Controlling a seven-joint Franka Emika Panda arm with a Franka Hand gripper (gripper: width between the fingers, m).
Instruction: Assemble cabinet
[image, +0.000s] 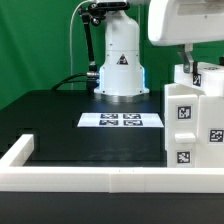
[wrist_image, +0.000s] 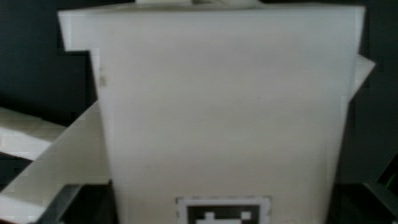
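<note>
My end effector (image: 186, 62) stood over the white cabinet (image: 195, 118) on the black tabletop (image: 70, 135); it gripped.

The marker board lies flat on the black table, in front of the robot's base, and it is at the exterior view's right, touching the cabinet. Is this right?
Not quite. In the exterior view the marker board lies near the middle, apart from the cabinet; black table shows between them. The rest holds.
</note>
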